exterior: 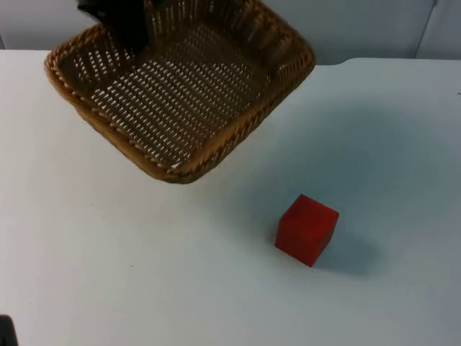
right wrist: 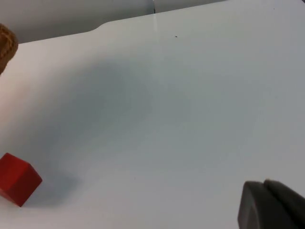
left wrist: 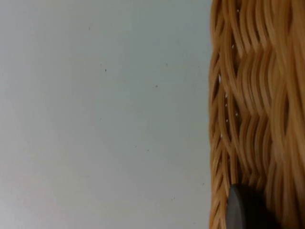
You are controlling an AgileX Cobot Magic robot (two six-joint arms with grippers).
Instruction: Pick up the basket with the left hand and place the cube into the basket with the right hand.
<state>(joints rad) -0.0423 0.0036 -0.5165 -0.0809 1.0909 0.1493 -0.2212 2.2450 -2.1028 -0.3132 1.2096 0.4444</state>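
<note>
Left hand [exterior: 119, 25] raised, clamped on basket [exterior: 180, 94] rim; right hand [right wrist: 271, 205] above table.

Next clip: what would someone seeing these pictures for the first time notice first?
The woven basket stands out at once: it is tilted and raised off the white table, held at its far rim by the left hand. Next comes the red cube, sitting alone on the table nearer the camera and to the basket's right, clear of it. The right hand waits well off to the cube's side.
</note>
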